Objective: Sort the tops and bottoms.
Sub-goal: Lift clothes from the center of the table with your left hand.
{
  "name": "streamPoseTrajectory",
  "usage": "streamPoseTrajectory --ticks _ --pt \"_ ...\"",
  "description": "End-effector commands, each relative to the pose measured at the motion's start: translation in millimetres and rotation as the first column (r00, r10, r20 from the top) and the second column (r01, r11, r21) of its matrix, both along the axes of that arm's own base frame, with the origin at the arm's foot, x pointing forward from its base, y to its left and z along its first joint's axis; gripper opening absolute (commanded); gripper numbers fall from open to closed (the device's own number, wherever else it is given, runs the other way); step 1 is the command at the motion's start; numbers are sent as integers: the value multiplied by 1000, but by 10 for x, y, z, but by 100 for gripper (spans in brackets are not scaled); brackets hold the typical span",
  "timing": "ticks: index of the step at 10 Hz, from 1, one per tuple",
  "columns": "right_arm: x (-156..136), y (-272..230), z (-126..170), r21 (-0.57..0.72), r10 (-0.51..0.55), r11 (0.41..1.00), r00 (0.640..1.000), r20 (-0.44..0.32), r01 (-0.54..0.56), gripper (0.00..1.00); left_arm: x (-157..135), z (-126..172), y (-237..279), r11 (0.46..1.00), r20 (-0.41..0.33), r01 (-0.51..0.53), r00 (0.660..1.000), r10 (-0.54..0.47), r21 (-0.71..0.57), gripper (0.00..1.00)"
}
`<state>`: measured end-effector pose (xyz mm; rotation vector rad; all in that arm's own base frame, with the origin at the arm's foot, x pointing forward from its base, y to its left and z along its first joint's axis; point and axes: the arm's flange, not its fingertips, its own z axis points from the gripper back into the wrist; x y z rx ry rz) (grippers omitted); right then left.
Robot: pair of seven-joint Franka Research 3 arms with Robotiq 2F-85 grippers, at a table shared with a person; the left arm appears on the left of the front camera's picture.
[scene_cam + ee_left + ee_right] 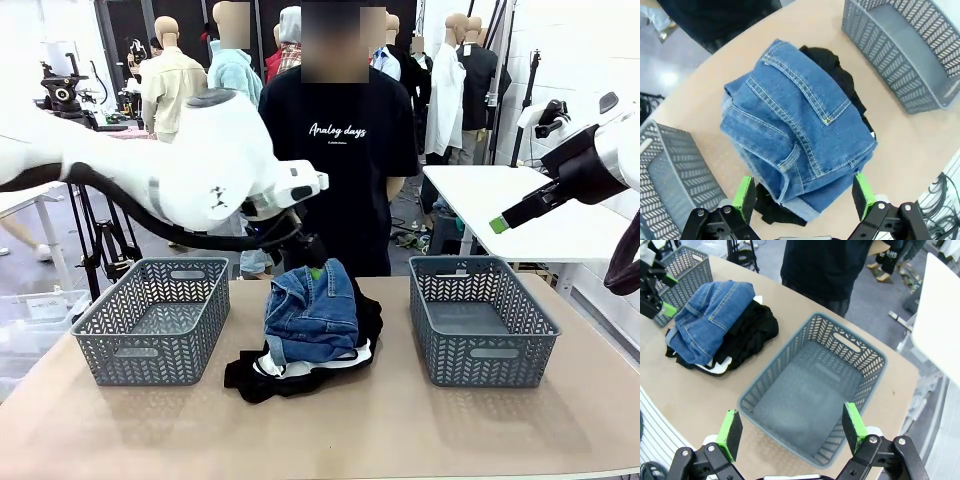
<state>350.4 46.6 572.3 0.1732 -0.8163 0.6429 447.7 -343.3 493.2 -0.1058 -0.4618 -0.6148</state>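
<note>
Left gripper (803, 196) hangs with jaws spread wide and nothing in them, directly above the folded denim piece (795, 125) on top of the pile at mid-table. Right gripper (792, 427) is likewise wide and empty, held high over the right basket (771, 371).

Step in hand, as I read it: pick off the denim.
- Descend so the pads straddle one thick fold or a seamed edge, not the whole bundle.
- Stop short of the black garment (832, 65) underneath; pinching both would drag the pile.
- Close firmly. Denim looks stiff and heavy, so I expect it to unfold and hang when lifted.
- Lift straight up until it is free of the pile before swinging toward a basket.

Hard to make out:
- Shorts or long jeans: the folds hide the legs.
- Black garment type: too crumpled to call top or bottom.
- A white layer (272, 368) peeks out low at the pile's near edge; I cannot tell what it is, or how many pieces lie beneath.
- Nothing marks whether the left basket (150, 355) or the right one takes bottoms.
- Front view: my own arm covers the pile's far side.
</note>
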Motion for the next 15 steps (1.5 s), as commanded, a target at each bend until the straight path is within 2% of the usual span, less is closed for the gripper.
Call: streamPoseTrajectory --ticks 1,4,6,7,10,15 --pt "-2 18 -36 6 1 1000 1000 -2 -1 100 132 -145 -212 988 -113 -116 985 128 105 100" --pt "-2 18 -36 6 1 1000 1000 -2 -1 100 176 -271 -216 962 -126 -236 959 254 140 100" --pt "-2 18 -36 6 1 1000 1000 -2 -1 100 267 -345 -189 960 -145 -270 950 278 75 100" --pt "-2 18 -36 6 1 1000 1000 -2 -1 100 301 -442 -149 948 -174 -316 932 318 41 100" --pt "-2 18 -36 6 1 1000 1000 -2 -1 100 454 -574 -64 910 -147 -415 900 410 -4 100" --pt "-2 18 -36 6 1 1000 1000 -2 -1 100 523 -720 -79 890 -206 -455 870 449 18 100"
